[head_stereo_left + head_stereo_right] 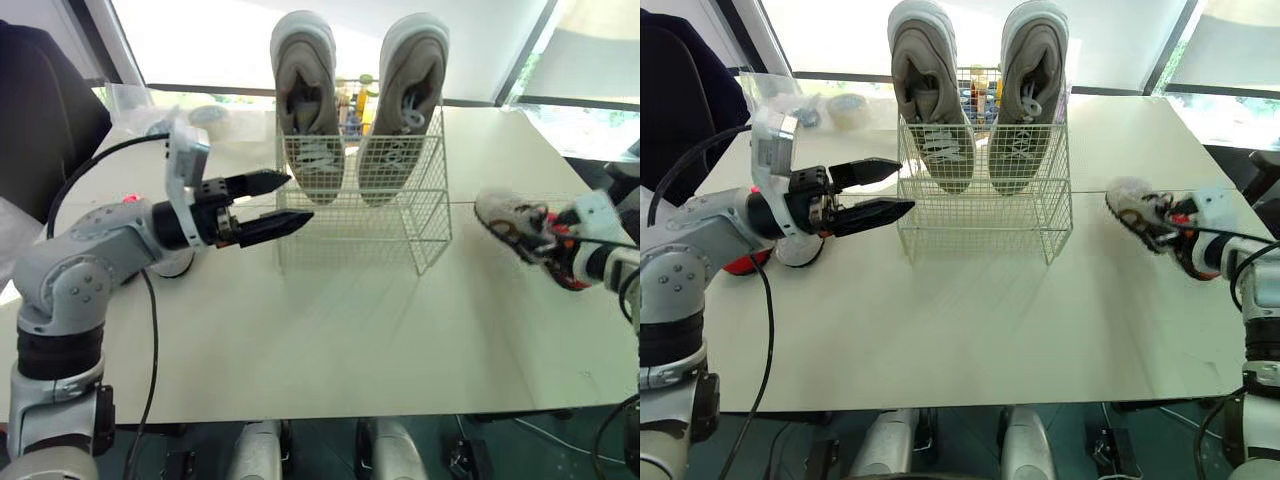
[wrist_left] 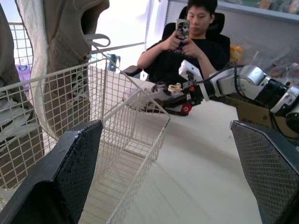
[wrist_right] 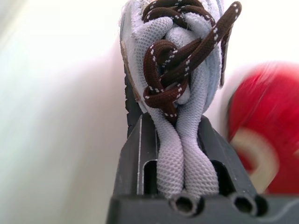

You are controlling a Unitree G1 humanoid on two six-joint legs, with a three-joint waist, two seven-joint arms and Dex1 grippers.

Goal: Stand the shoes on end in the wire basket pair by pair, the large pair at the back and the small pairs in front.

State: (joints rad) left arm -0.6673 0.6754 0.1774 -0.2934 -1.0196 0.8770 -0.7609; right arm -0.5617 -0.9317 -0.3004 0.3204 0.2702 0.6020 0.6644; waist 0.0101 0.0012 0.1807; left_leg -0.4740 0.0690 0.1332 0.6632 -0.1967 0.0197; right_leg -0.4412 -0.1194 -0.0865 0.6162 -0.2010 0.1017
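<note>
Two large grey shoes [image 1: 308,100] [image 1: 405,105] stand on end, toes down, in the back section of the white wire basket [image 1: 400,225]; the lower front section holds nothing. My left gripper [image 1: 300,198] hovers open at the basket's front left corner, with nothing between its black fingers [image 2: 74,172]. At the table's right side my right gripper [image 3: 175,154] is shut on a small pale shoe with brown laces [image 1: 515,225], pinching its mesh upper [image 3: 180,56] and holding it just above the table, toe toward the basket.
A red and white object [image 1: 175,262] lies under my left forearm. A tape roll [image 1: 847,110] and clutter sit at the back left. A seated person holding a phone [image 2: 187,51] is past the table's right side. Open tabletop [image 1: 350,340] lies before the basket.
</note>
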